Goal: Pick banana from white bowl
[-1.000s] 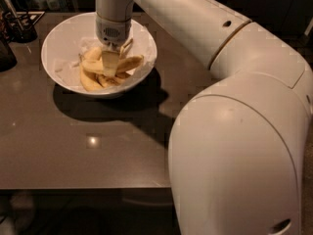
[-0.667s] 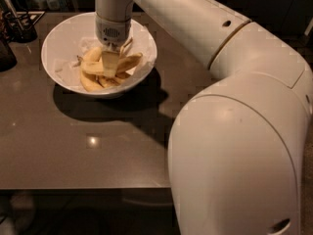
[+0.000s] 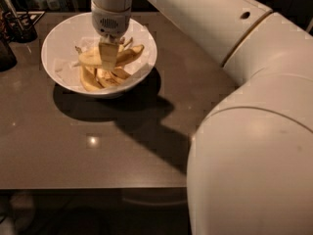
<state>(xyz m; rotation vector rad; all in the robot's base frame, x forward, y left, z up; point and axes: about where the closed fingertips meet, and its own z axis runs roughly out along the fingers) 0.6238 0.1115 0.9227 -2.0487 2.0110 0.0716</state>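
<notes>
The white bowl (image 3: 58,38) stands at the far left of the dark table and holds several yellow bananas on white paper. My gripper (image 3: 109,58) reaches straight down into the bowl from above. Its fingers are closed across the middle of the banana (image 3: 128,54), the longest pale yellow one. That banana lies crosswise, a little above the other bananas (image 3: 100,77) in the bowl. One finger (image 3: 108,53) hides the banana's middle.
The dark table (image 3: 98,146) stretches toward me, its front edge low in the view. Dark objects, a holder (image 3: 19,26) among them, stand at the far left beside the bowl. My white arm (image 3: 244,106) fills the right side of the view.
My gripper has risen a little inside the bowl, and the long banana has come up with it, off the other bananas.
</notes>
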